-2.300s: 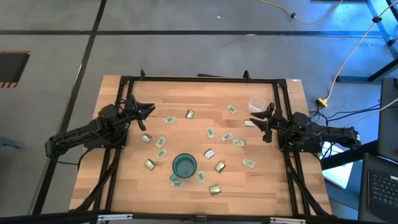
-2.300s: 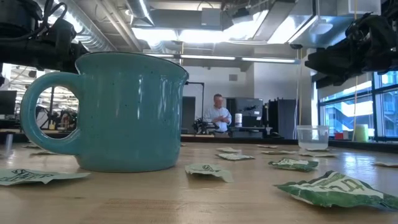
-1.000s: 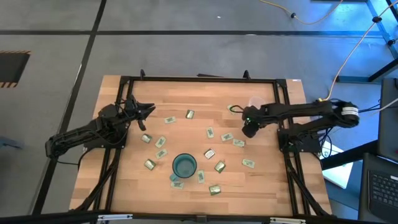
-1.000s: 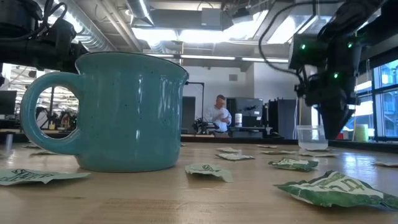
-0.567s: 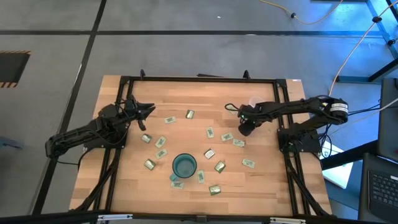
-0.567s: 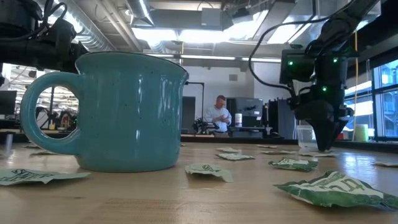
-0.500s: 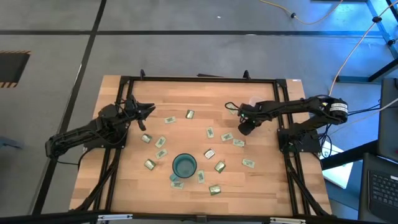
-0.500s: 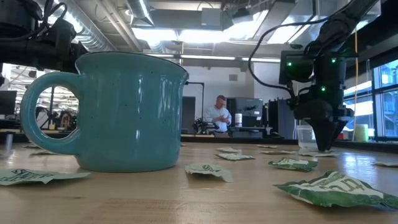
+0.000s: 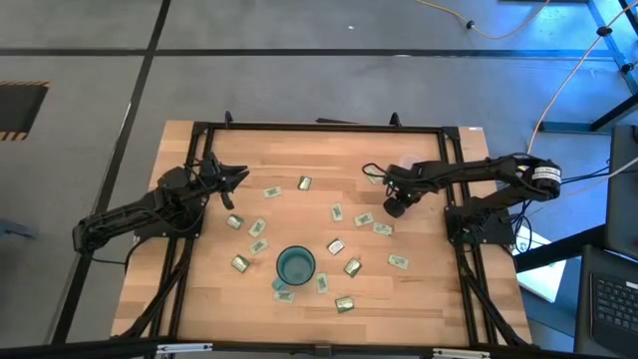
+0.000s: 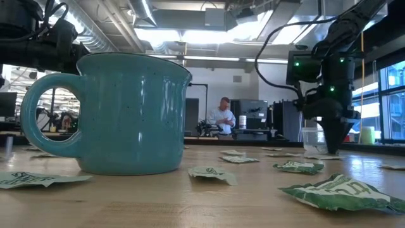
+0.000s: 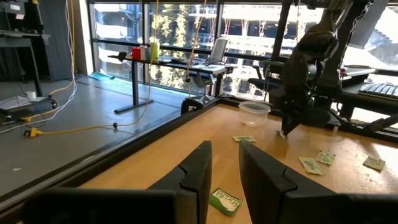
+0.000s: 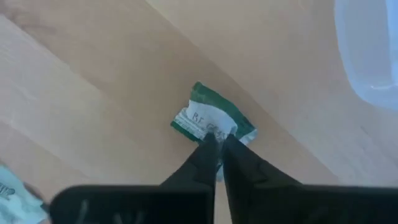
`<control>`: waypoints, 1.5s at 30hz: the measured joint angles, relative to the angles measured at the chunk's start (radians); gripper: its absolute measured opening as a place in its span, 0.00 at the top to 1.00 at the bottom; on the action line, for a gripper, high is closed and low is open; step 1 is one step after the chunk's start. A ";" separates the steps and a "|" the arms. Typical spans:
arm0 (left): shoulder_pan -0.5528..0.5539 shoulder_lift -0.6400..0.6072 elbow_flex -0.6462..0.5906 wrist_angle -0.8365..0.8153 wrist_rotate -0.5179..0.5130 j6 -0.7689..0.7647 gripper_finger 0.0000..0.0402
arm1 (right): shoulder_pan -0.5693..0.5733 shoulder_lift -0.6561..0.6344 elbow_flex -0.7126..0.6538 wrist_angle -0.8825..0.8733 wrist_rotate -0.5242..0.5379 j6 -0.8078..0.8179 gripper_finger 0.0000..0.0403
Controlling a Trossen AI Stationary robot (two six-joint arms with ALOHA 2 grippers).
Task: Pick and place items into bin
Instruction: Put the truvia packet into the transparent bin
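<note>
Right gripper (image 12: 216,144) is pinching together on a packet (image 12: 208,123) edge just beside the bin (image 12: 373,50); lift straight, confirm it's actually coming up. Left gripper (image 11: 224,163) is idling, slightly apart.

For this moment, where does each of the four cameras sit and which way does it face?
High view: overhead, straight down on the table; both arms show.
Low view: at tabletop height behind the mug, facing the room; right gripper comes down.
Left wrist view: across the table past the left gripper to the plastic cup.
Right wrist view: down on a packet, pinched by its fingers.
Shared: the cup.
</note>
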 joint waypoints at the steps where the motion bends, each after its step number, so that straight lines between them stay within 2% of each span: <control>1: 0.000 0.000 0.000 0.000 0.000 0.000 0.81 | 0.000 -0.014 0.000 -0.001 -0.001 0.000 0.97; 5: 0.000 0.000 0.000 0.000 0.000 0.000 0.81 | 0.000 -0.078 0.012 -0.023 -0.014 -0.005 0.98; 9: 0.000 0.000 0.000 0.000 0.000 0.000 0.81 | 0.000 -0.137 0.082 -0.086 -0.011 -0.028 0.96; 15: 0.000 0.000 0.000 0.000 0.000 0.000 0.81 | -0.018 -0.163 0.240 -0.242 0.147 -0.056 0.96; 22: 0.000 0.000 0.000 0.000 0.000 0.000 0.81 | -0.131 -0.155 0.304 -0.326 0.174 -0.059 0.96; 32: 0.000 0.000 0.000 0.000 0.000 0.000 0.81 | -0.266 -0.036 0.304 -0.337 0.174 -0.136 0.96; 40: 0.000 0.000 0.000 0.000 0.000 0.000 0.81 | -0.286 0.085 0.304 -0.323 0.174 -0.176 0.96; 45: 0.000 0.000 0.000 0.000 0.000 0.000 0.81 | -0.286 0.114 0.304 -0.311 0.174 -0.189 0.96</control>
